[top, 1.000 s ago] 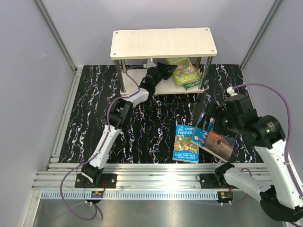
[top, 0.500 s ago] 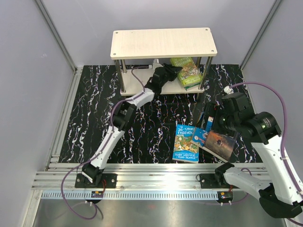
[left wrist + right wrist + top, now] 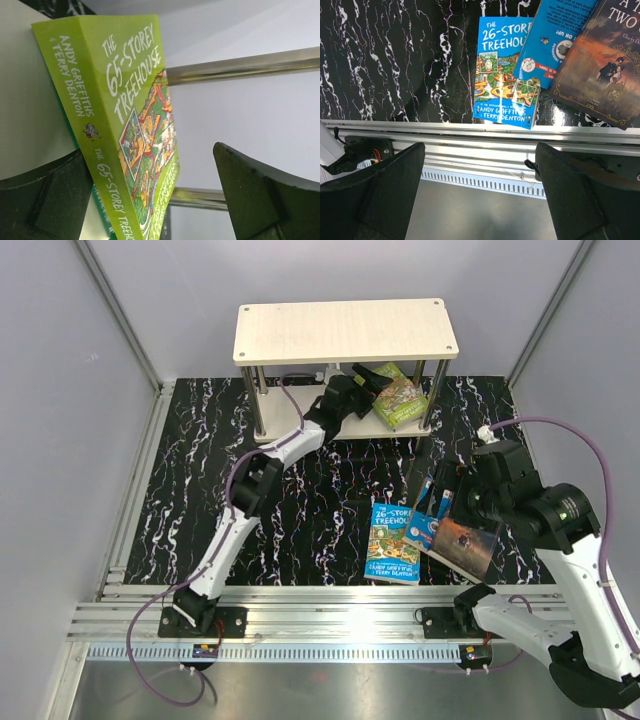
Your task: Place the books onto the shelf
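The pale-wood shelf (image 3: 345, 330) stands at the back on silver posts (image 3: 240, 65). A green "65-Storey Treehouse" book (image 3: 400, 395) leans tilted on its lower board. My left gripper (image 3: 365, 385) reaches under the top board. Its jaws are open, the green book (image 3: 135, 125) stands between them close to the left finger, and the right finger is well apart from it. A blue "26-Storey Treehouse" book (image 3: 393, 543), a blue emblem book (image 3: 424, 528) and a dark-covered book (image 3: 466, 545) lie overlapping on the mat. My right gripper (image 3: 440, 500) hovers open above them, holding nothing.
A black marbled mat (image 3: 200, 470) covers the table. An aluminium rail (image 3: 320, 615) runs along the near edge, just below the blue book (image 3: 505, 70). Grey walls close in the left, right and back. A darker green edge (image 3: 100, 212) shows behind the green book.
My left gripper pushed deeper under the shelf and opened its jaws. The green book shifted right and tilted up on the lower board. The right arm barely moved.
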Motion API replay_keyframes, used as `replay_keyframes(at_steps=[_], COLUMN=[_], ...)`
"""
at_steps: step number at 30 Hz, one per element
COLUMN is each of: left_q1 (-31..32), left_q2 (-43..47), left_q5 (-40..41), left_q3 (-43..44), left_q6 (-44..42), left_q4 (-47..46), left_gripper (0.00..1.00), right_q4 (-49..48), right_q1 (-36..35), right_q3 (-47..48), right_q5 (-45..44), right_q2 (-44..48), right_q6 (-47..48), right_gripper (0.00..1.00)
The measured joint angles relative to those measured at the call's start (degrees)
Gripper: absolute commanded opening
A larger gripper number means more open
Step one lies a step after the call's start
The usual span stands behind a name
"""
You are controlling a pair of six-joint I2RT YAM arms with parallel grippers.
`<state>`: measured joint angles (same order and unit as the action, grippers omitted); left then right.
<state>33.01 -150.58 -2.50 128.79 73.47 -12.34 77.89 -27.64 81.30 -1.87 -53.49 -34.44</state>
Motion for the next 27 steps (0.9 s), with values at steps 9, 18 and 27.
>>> replay_keyframes(at_steps=[9,18,27], left_q1=[-1.2,-1.2,-1.3], left_q2=[1.0,5.1,10.2], left_q5=[-0.4,0.5,1.7], left_q3=[7.6,7.2,-0.5], left_q6=[-10.5,-17.9,-20.1], left_q4=[20.2,30.1,31.8], left_gripper=[0.99,0.99,0.44], right_q4=[0.0,0.0,0.0], right_q1=[0.0,0.0,0.0], right_q3=[0.0,-0.9,-1.3], right_q5=[0.6,2.9,3.7], right_q2=[1.2,1.3,1.3], right_q6=[-0.3,-0.4,-0.6], right_gripper=[1.0,1.0,0.6])
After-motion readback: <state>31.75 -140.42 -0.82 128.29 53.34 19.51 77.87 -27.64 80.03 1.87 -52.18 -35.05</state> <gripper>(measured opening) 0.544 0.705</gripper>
